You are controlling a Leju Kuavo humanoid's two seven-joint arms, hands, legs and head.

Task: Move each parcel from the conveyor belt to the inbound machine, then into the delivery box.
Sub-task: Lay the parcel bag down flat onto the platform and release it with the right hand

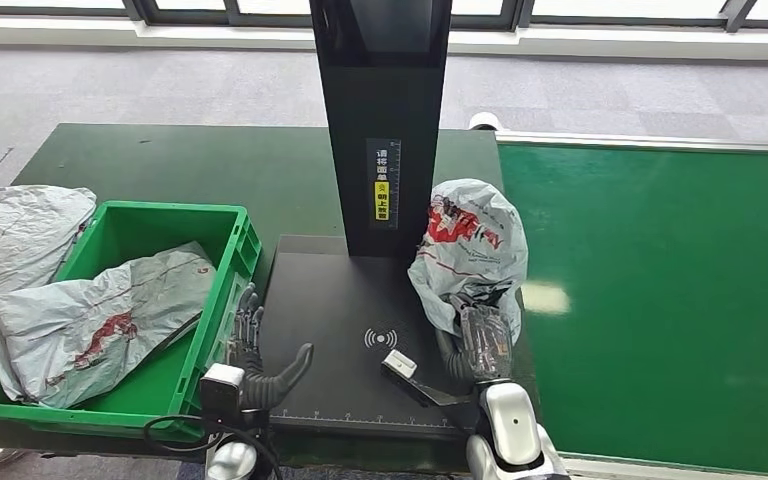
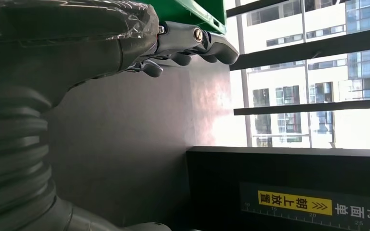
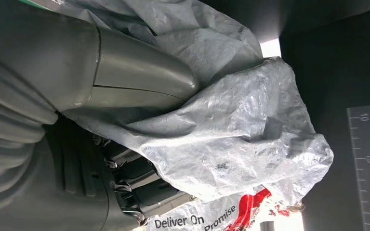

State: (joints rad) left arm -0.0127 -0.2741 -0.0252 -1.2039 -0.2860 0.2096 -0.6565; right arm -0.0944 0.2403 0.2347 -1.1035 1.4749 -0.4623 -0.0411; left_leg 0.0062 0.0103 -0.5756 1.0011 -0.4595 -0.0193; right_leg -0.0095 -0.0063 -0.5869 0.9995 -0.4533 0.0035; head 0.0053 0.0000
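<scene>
A grey plastic parcel (image 1: 468,245) with red print hangs over the right edge of the black inbound machine's plate (image 1: 340,300), beside its upright column (image 1: 382,120). My right hand (image 1: 483,342) grips the parcel from below; in the right wrist view the thumb (image 3: 139,82) and fingers (image 3: 135,180) clamp the crumpled bag (image 3: 241,139). My left hand (image 1: 260,360) rests at the plate's left front corner, fingers spread, holding nothing; its fingers (image 2: 197,43) lie close to the green box wall. The green delivery box (image 1: 222,290) holds one grey parcel (image 1: 100,320).
Another grey parcel (image 1: 15,235) lies on the dark table left of the box. The green conveyor belt (image 1: 660,290) stretches to the right. A small white wrist camera juts over the plate near my right hand.
</scene>
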